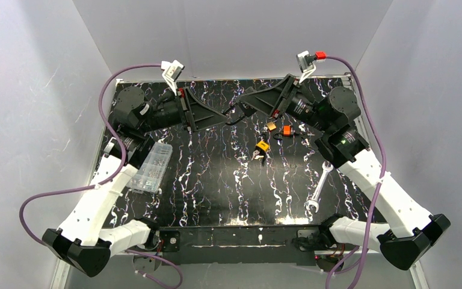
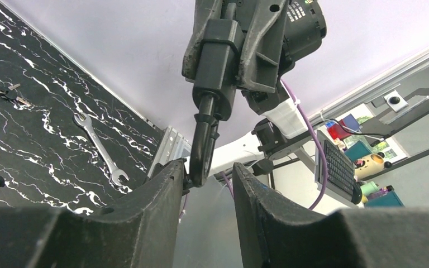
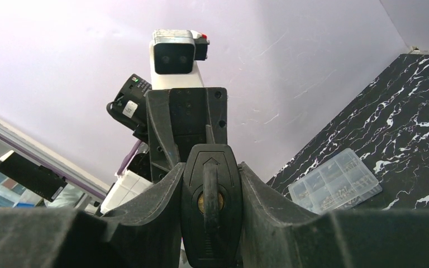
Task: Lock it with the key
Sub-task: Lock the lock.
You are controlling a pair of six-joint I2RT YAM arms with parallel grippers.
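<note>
Box (image 1: 150,168) w/ small metal bits on table (image 1: 216,186); R jaws clamp black padlock (image 3: 210,223), L jaws parted beside it.

Bright, even diffuse light; soft shadows; near fingers (image 2: 117,234) in wrist views slightly soft, perhaps defocused.

Top camera: high over the near edge, looking down, far enough back to take in the whole table (image 1: 228,192). Left wrist camera: low, tilted up, facing rightward, very near the right gripper (image 2: 223,78). Right wrist camera: likewise upturned, facing the left gripper (image 3: 189,131) at close range. We find the wrench (image 2: 98,148) shared by the top and left views, and the parts box (image 3: 335,181) by the top and right.
</note>
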